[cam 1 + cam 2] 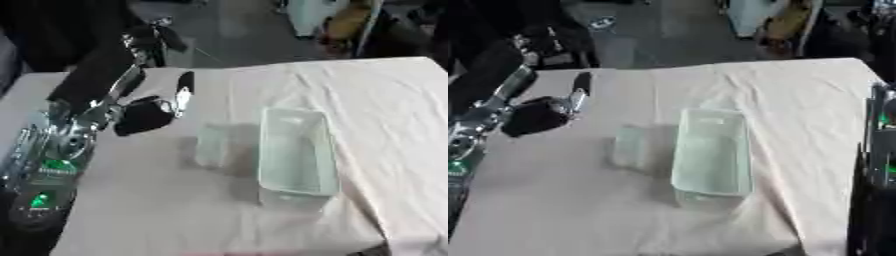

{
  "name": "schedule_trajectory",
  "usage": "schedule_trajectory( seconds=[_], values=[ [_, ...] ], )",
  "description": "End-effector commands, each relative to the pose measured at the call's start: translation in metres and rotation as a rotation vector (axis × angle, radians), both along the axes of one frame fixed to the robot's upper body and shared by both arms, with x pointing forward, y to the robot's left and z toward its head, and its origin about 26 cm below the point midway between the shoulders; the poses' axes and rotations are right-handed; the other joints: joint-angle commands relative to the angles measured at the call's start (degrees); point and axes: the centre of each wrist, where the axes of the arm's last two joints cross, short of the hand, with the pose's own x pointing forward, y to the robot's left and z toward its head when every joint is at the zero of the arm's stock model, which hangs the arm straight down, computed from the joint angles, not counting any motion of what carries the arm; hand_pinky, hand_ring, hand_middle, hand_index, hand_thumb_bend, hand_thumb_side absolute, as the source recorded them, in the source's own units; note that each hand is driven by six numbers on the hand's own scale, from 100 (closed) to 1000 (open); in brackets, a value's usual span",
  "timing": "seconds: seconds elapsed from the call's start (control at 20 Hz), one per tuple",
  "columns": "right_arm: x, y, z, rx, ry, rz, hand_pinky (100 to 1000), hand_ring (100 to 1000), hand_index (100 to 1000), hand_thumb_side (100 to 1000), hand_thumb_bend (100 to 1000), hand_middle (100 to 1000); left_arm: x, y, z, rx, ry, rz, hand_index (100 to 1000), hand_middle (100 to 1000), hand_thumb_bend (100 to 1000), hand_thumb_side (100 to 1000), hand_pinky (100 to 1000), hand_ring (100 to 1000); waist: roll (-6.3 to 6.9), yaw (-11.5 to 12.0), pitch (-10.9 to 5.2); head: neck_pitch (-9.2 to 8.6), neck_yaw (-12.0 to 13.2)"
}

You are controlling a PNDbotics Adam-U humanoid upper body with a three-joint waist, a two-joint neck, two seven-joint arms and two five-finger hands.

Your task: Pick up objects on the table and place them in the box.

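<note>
Pale green plastic rectangular box [297,152] sits mid-table; left of it, your left hand [150,114] hovers, black, its fingers spread open.

1 pale green plastic box [297,152] stands upright on the cloth-covered table [385,110], right of centre. It is rectangular and open-topped, its long axis running near to far; nothing can be made out inside it. 1 translucent, pale, flat-sided object [211,145] stands just left of the box, a narrow gap between them; its exact form cannot be determined. 1 dark, narrow, elongated finger of your left hand shows over the left of the table, with a light patch along it.
</note>
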Motion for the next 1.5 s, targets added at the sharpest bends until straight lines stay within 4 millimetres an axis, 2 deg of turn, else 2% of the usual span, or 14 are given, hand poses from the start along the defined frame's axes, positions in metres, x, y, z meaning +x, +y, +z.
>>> schedule_trajectory(
  seconds=[0.05,0.1,0.15,0.3,0.4,0.6,0.75,0.8,1.0,1.25,1.45,1.5],
  values=[
    [-0.003,0.0,0.008,-0.015,-0.03,0.004,709,802,890,654,100,865,-0.002,0.001,0.009,0.003,-0.054,0.007,840,814,945,724,727,756,0.09,0.0,-0.5,-0.04,0.0],
    [-0.003,0.0,0.008,-0.015,-0.029,0.003,709,802,890,659,100,865,-0.002,0.002,0.009,0.006,-0.062,0.009,843,816,975,751,732,759,0.08,0.0,-0.47,-0.04,-0.1],
    [-0.003,0.0,0.008,-0.015,-0.029,0.003,709,802,890,659,100,865,-0.002,0.002,0.009,0.01,-0.067,0.012,844,821,966,757,735,760,0.08,0.0,-0.44,-0.04,-0.2],
    [-0.003,0.001,0.008,-0.017,-0.028,0.005,709,801,890,665,100,865,-0.001,0.009,0.008,-0.002,-0.067,0.053,844,841,863,739,726,760,0.07,0.0,-0.41,-0.04,0.0],
    [-0.003,0.0,0.008,-0.015,-0.028,0.004,710,801,889,665,100,865,-0.001,0.017,0.009,-0.05,-0.067,0.096,829,867,794,692,697,751,0.06,0.1,-0.38,-0.04,-0.4],
    [-0.003,0.0,0.008,-0.018,-0.023,0.001,709,801,890,679,100,866,0.0,0.041,0.012,-0.21,-0.102,0.195,820,875,801,631,677,742,0.05,0.5,-0.36,-0.04,-1.1],
    [-0.003,-0.001,0.008,-0.019,-0.023,0.0,709,801,889,690,100,866,0.0,0.048,0.014,-0.254,-0.129,0.215,823,875,825,630,681,745,-0.01,0.5,-0.35,-0.04,-1.2],
    [-0.003,-0.001,0.008,-0.019,-0.023,0.0,709,801,889,689,100,866,0.0,0.048,0.015,-0.256,-0.133,0.212,827,876,798,615,684,747,-0.02,0.6,-0.37,-0.04,-1.1],
    [-0.003,-0.002,0.008,-0.015,-0.02,-0.006,707,800,889,697,100,866,0.001,0.045,0.018,-0.242,-0.149,0.211,832,861,802,587,697,754,-0.12,0.4,-0.45,-0.04,-1.5],
    [-0.003,-0.001,0.007,-0.013,-0.012,-0.009,708,800,889,699,100,866,0.004,0.025,0.034,-0.146,-0.183,0.196,842,839,824,572,710,763,-0.2,-0.3,-0.72,-0.04,-1.9],
    [-0.003,-0.001,0.006,-0.011,-0.01,-0.007,706,799,890,707,100,866,0.012,0.006,0.036,-0.031,-0.138,0.177,850,830,791,615,729,780,-0.18,-0.6,-0.75,-0.04,-1.7],
    [-0.003,-0.001,0.006,-0.011,-0.01,-0.007,706,799,889,707,100,866,0.015,0.002,0.033,-0.006,-0.12,0.177,853,831,749,652,734,785,-0.18,-0.6,-0.72,-0.04,-1.6]
  ],
)
